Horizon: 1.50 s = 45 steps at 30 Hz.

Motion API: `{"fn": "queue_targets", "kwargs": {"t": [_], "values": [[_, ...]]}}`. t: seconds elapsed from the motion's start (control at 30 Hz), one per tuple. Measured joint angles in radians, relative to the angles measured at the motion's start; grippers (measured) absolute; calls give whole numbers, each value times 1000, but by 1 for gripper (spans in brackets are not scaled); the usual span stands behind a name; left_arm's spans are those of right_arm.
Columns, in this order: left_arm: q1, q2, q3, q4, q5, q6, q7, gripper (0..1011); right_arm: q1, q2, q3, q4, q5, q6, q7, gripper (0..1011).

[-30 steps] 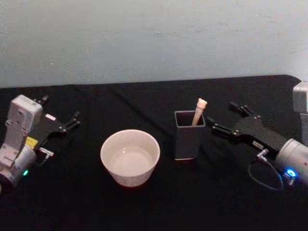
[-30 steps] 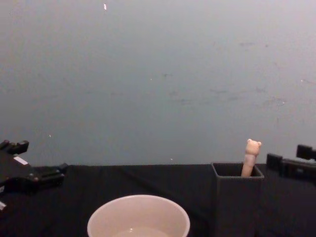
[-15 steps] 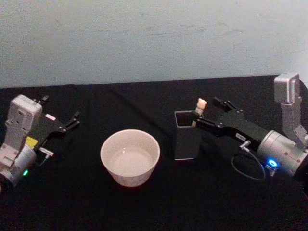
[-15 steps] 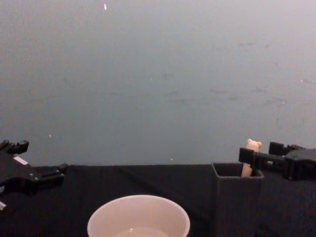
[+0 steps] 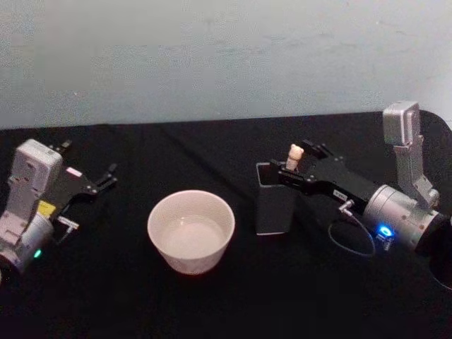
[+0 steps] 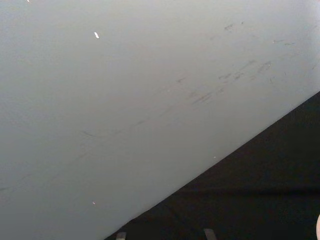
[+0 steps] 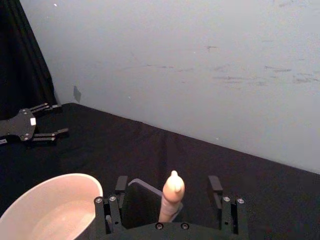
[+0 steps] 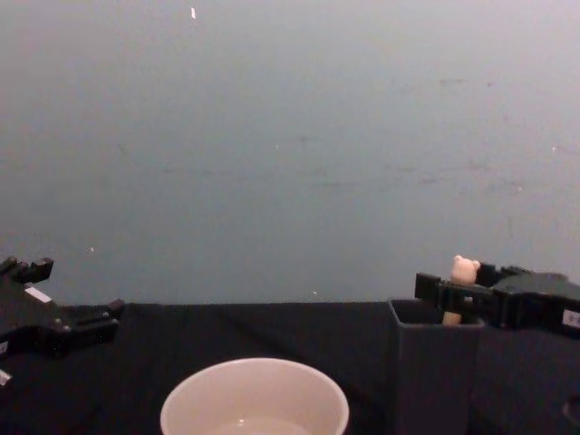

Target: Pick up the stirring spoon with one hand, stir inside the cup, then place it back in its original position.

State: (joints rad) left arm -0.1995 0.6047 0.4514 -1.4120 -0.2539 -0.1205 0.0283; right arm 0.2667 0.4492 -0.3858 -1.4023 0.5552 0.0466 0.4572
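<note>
Right tool (image 5: 292, 167) reaches beige bear-topped stirring spoon (image 5: 296, 151).
Advanced above dark grey square holder (image 5: 274, 212), fingers wide astride handle (ungripped); left tool (image 5: 107, 176) parked well left.

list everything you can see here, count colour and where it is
cup: one, pale pinkish-beige, on the table near the middle, left of the holder
holder: one, dark grey, square-sided, upright on the table right of the cup
stirring spoon: one, beige handle with a bear head on top, standing in the holder, bowl hidden inside
table: one, covered in black cloth, under everything
wall: one, pale grey-blue, behind the table
left gripper: one, black, open, parked at the table's left side, away from the cup
right gripper: one, black, open, one finger on each side of the spoon's handle above the holder, not touching it
</note>
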Motion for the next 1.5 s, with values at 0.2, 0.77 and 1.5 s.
{"fn": "queue_targets", "kwargs": {"t": [0.2, 0.77, 1.5], "values": [[0, 0, 0, 0, 0, 0, 0, 1001, -1, 2, 1, -2, 0, 0, 0, 1002], [0, 0, 0, 0, 0, 0, 0, 1001, -5, 4, 2, -6, 3, 0, -1, 689], [0, 0, 0, 0, 0, 0, 0, 1001, -7, 5, 3, -8, 5, -2, -2, 214]]}}
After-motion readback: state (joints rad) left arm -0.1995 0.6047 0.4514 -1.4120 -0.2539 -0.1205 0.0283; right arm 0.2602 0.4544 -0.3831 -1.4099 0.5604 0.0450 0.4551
